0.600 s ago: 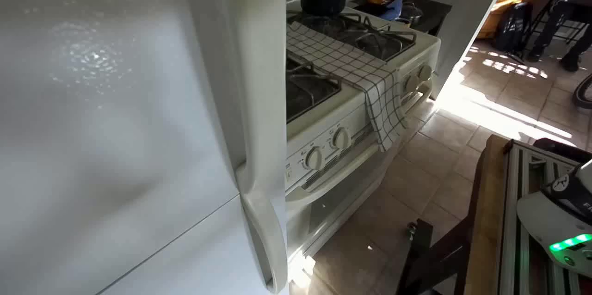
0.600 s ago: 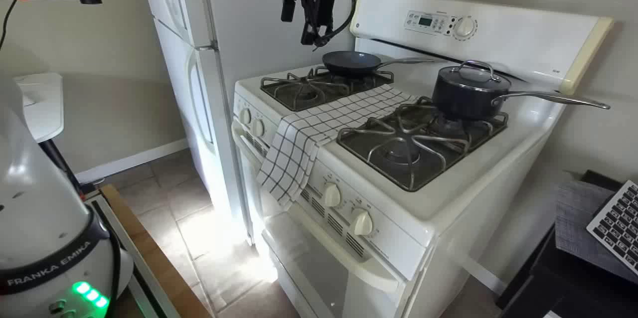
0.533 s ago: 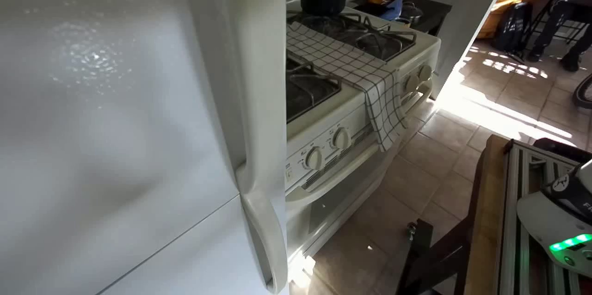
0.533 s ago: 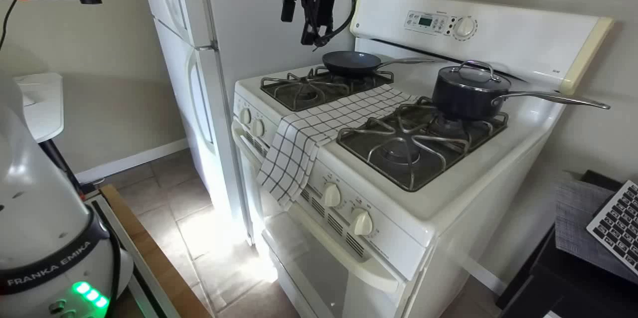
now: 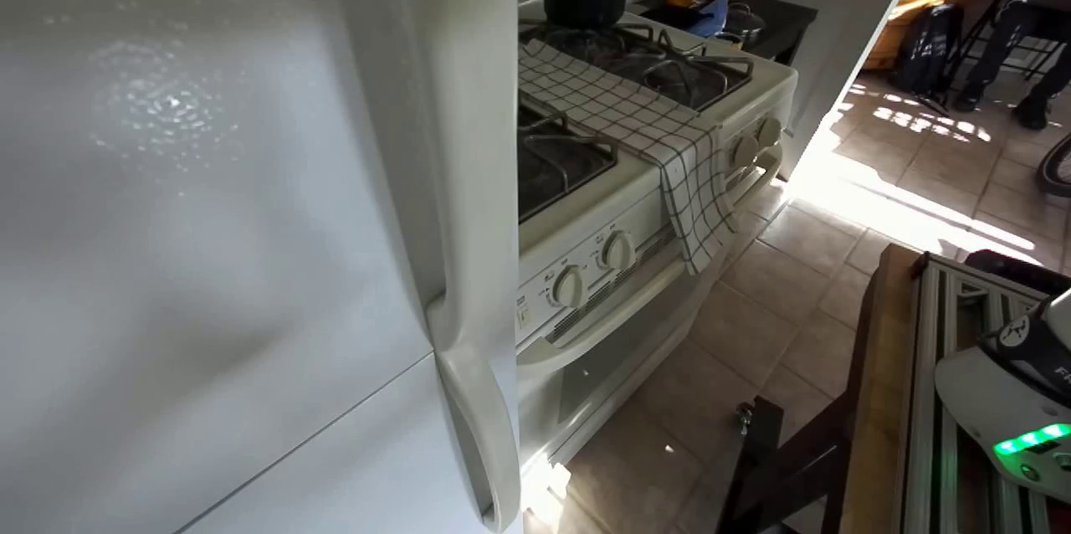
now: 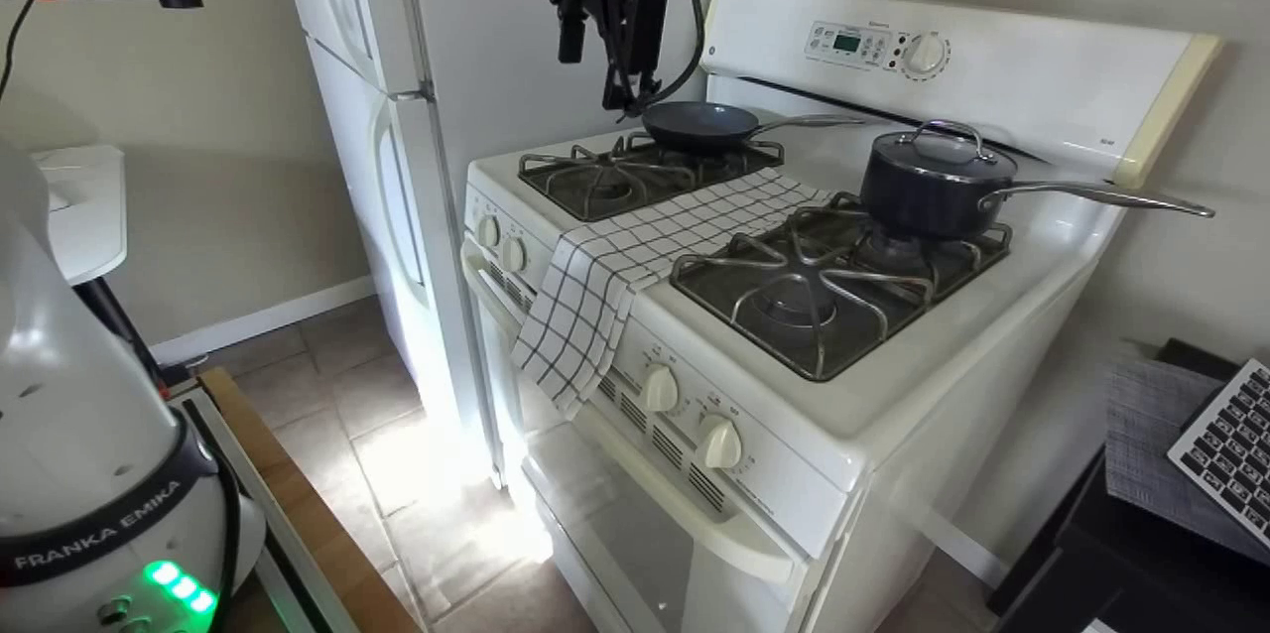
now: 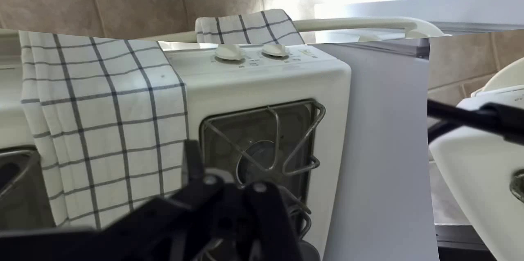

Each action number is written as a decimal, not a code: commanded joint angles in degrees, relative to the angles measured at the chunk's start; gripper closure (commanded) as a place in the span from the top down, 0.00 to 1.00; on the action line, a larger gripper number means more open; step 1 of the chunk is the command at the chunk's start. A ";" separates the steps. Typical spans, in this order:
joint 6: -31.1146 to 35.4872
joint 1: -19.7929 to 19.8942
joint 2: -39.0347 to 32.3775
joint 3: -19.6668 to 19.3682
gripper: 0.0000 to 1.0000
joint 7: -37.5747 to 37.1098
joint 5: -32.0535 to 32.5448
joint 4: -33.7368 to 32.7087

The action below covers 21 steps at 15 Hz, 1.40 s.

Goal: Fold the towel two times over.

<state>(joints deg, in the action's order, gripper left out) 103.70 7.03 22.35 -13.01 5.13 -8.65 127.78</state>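
Pincer [image 6: 595, 82] had come down a touch since a moment earlier, and that was about it. It was spread wide with nothing between the tips, up above the stove [image 6: 903, 360]. Towel [image 6: 625, 251] hadn't budged: lying between the two sets of burners [image 6: 809, 281], one end hanging down the front, no fold made that I could see. So both folds were likely left to do, and reaching a towel edge seemed like the next bit.
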 commanded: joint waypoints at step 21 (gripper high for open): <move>36.52 -2.88 11.65 4.72 1.00 4.69 4.27 30.78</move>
<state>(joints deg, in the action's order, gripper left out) 140.32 4.47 33.94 -7.94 10.08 -4.73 158.61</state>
